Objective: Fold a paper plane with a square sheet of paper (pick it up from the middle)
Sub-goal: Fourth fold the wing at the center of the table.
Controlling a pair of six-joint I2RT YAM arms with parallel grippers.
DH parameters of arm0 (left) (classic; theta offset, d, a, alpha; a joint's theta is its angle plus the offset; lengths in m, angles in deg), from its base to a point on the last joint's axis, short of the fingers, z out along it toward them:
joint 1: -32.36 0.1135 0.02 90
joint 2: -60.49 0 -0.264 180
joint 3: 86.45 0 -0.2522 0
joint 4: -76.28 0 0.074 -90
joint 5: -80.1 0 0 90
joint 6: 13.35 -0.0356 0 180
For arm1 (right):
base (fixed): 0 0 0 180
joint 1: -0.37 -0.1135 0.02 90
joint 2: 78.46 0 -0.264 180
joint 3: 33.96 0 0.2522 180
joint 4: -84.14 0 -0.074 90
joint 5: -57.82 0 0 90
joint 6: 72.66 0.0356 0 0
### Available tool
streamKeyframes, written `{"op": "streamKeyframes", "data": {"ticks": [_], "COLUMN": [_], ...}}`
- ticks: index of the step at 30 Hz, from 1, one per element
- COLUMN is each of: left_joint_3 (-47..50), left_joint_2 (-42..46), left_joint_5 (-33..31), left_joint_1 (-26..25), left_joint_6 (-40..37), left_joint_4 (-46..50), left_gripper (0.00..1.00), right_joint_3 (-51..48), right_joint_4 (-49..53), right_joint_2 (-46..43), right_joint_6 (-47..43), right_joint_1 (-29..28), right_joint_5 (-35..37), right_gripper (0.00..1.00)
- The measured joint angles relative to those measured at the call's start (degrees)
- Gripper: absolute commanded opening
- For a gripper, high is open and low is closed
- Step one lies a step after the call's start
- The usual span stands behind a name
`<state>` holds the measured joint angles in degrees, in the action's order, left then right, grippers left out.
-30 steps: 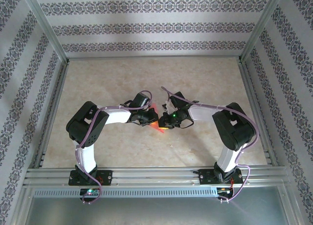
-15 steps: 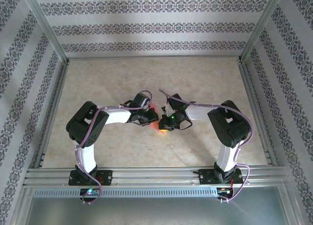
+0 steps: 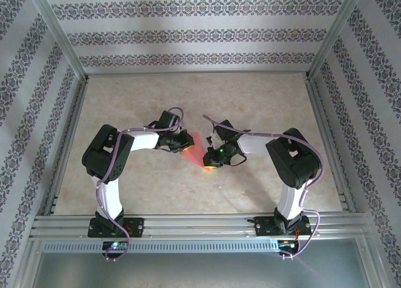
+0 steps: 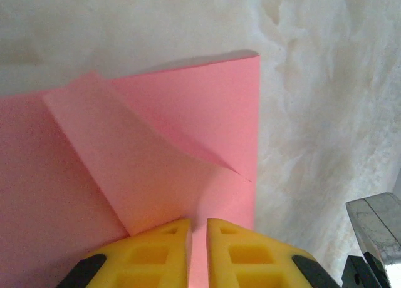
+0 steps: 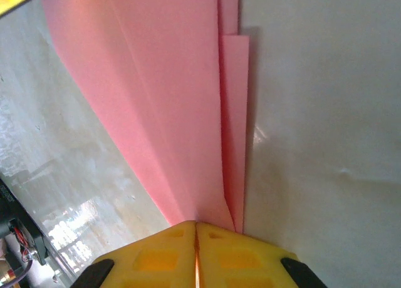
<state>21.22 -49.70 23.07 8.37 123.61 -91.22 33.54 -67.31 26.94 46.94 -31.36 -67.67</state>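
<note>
On the table point(image 3: 250, 100) the right gripper point(image 5: 196, 224) pinches the folded pink paper point(image 5: 169, 100); the left gripper point(image 4: 198, 222) sits nearly closed over a flap, grip unclear.

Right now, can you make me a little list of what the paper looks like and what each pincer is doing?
thing: pink paper
shape: partly folded, one corner flap bent over and standing up a bit
place: between the two pincers, on the pale table
left pincer: slightly open over the pink paper's flap
right pincer: shut on the stacked folded layers
plane: not finished yet
</note>
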Motion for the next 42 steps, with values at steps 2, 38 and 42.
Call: {"op": "streamKeyframes", "data": {"ticks": [2,38,42], "left_joint_3": [-1.36,2.19,1.97], "left_joint_2": [-0.66,4.66,3.82], "left_joint_5": [0.46,-2.36,-3.26], "left_joint_1": [0.57,-4.04,-4.04], "left_joint_6": [-1.42,0.76,1.09], "left_joint_4": [1.40,2.08,2.32], "left_gripper": [0.15,0.14,0.13], "right_joint_3": [0.00,-0.11,-0.11], "right_joint_4": [0.00,-0.26,-0.26], "right_joint_2": [0.00,0.31,0.31], "right_joint_6": [0.00,0.02,0.00], "right_joint_1": [0.00,-0.20,-0.22], "right_joint_5": [-0.02,-0.74,-0.74], "right_gripper": [0.11,0.11,0.11]}}
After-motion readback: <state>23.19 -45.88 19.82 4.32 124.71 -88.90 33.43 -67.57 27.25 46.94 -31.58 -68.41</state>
